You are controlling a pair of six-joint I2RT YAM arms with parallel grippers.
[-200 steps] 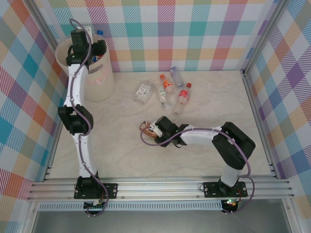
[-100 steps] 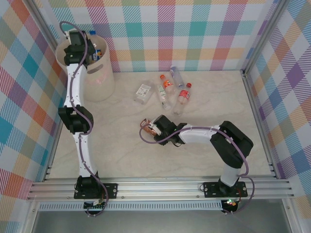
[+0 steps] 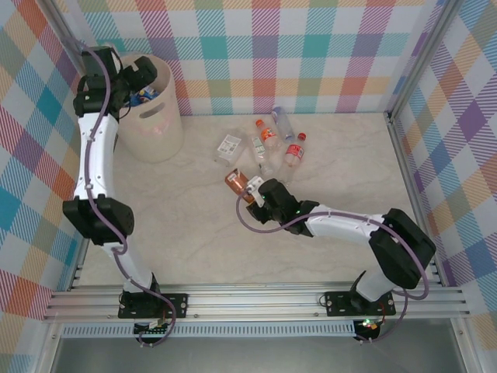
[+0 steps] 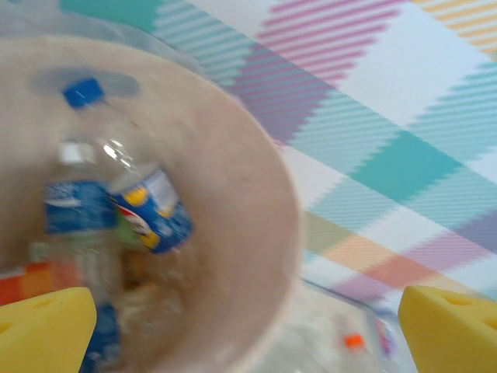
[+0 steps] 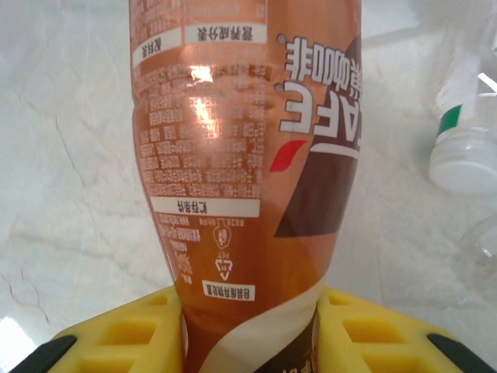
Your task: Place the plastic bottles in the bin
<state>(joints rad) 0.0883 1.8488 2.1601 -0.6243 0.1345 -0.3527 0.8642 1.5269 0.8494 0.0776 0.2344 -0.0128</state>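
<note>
A brown-labelled plastic bottle (image 5: 241, 155) stands out of my right gripper (image 5: 248, 334), whose yellow pads (image 5: 116, 338) are shut on its neck end. From above, that gripper (image 3: 252, 191) and the brown bottle (image 3: 235, 183) are mid-table. My left gripper (image 3: 144, 78) is over the rim of the cream-white bin (image 3: 155, 124). It is open (image 4: 245, 334), with its yellow fingertips (image 4: 39, 326) far apart and nothing between them. Blue-labelled bottles (image 4: 151, 211) lie inside the bin (image 4: 241, 194). Several more bottles lie in a cluster on the table, among them a red-labelled one (image 3: 293, 152) and an orange-labelled one (image 3: 268, 133).
A white-capped bottle (image 5: 464, 155) lies just right of the held one. A flattened white-labelled bottle (image 3: 230, 146) lies left of the cluster. Checked walls and metal posts close in the marble table (image 3: 178, 233) on three sides.
My left arm has swung left and back, its gripper now at the bin's left rim. My right arm has lifted the brown bottle off the table.
</note>
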